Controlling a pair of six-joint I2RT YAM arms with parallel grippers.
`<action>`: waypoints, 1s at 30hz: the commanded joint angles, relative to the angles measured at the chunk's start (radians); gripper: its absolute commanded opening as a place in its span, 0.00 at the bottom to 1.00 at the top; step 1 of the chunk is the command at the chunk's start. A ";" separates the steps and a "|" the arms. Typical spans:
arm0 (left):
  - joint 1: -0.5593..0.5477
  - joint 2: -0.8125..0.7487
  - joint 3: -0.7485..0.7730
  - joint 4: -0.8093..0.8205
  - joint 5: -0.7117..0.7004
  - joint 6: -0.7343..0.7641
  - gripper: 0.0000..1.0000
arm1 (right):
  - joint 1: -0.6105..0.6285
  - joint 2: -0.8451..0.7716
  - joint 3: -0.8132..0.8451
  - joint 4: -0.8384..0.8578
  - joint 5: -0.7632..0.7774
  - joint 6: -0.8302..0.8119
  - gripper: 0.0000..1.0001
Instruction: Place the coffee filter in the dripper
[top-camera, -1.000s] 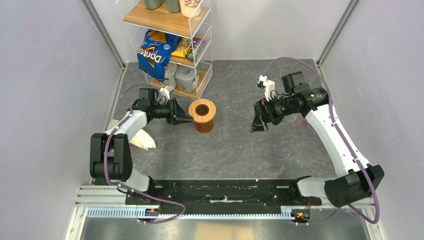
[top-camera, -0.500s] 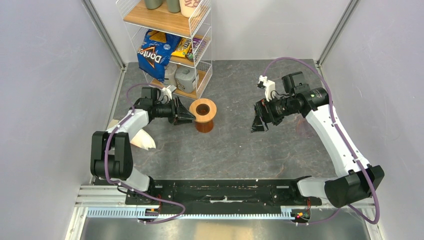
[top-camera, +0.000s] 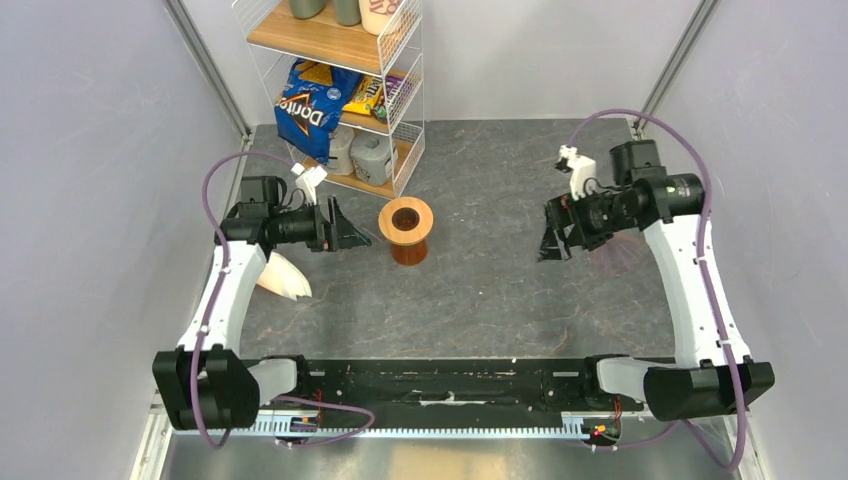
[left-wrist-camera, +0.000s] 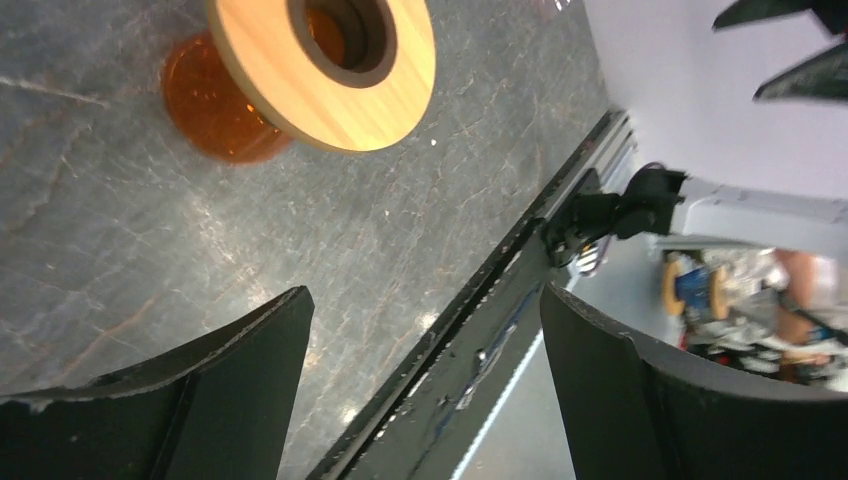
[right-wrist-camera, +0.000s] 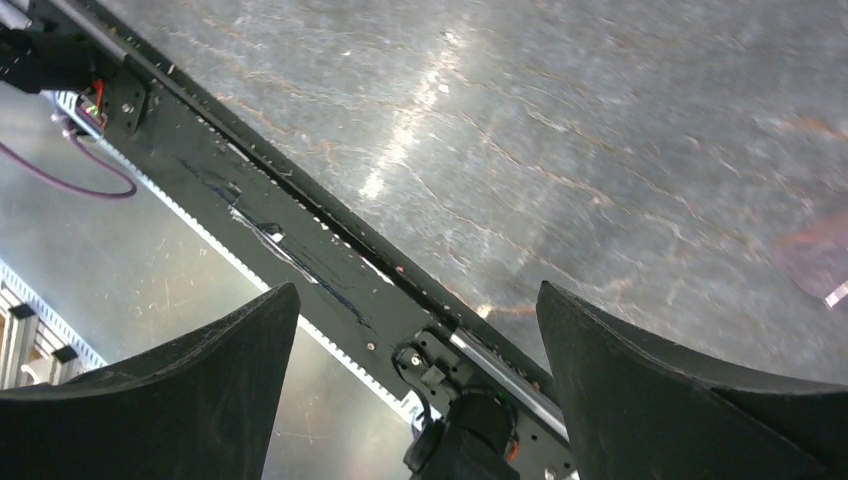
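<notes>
The dripper (top-camera: 405, 222), an orange-brown cone with a wooden rim and dark centre hole, stands upright mid-table; it shows at the top of the left wrist view (left-wrist-camera: 330, 75). No single coffee filter shows in any view. A cream-white pile of filters (top-camera: 283, 276) lies on the table under the left arm. My left gripper (top-camera: 347, 232) (left-wrist-camera: 425, 300) hangs open just left of the dripper, apart from it, nothing between its fingers. My right gripper (top-camera: 556, 241) (right-wrist-camera: 417, 292) is open and empty, well right of the dripper.
A wire shelf rack (top-camera: 345, 110) with a chip bag, snack boxes and jars stands at the back, just behind the dripper. A faint translucent pinkish vessel (top-camera: 615, 256) sits by the right arm. Walls close in both sides; the black base rail (top-camera: 450, 385) runs along the near edge.
My left gripper has opened wide and drawn back left from the dripper's rim. The right arm has swung away to the right. The dripper has stayed put.
</notes>
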 joint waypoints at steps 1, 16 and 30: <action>-0.029 -0.073 0.065 -0.063 -0.041 0.186 0.91 | -0.143 0.036 0.096 -0.154 0.041 -0.111 0.97; -0.086 -0.187 0.086 -0.108 -0.060 0.247 0.93 | -0.556 0.108 -0.033 0.172 0.145 -0.902 0.97; -0.087 -0.167 0.135 -0.165 -0.101 0.229 0.93 | -0.581 0.246 -0.198 0.392 0.103 -1.273 0.97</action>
